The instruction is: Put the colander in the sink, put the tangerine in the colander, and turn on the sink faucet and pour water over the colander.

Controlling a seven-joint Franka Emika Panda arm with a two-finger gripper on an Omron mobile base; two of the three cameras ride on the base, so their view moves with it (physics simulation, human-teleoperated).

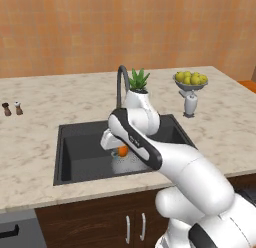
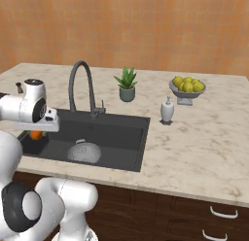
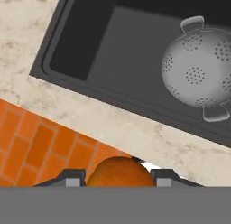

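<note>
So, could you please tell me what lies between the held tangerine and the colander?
In the hand view, only counter edge and bare sink floor separate the tangerine from the colander.

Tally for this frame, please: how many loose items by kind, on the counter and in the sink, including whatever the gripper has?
Colander: 1, in the sink
Tangerine: 1, in the gripper
Shakers: 2
Potted plant: 1
Fruit bowl: 1
Soap dispenser: 1
Total: 7
</note>
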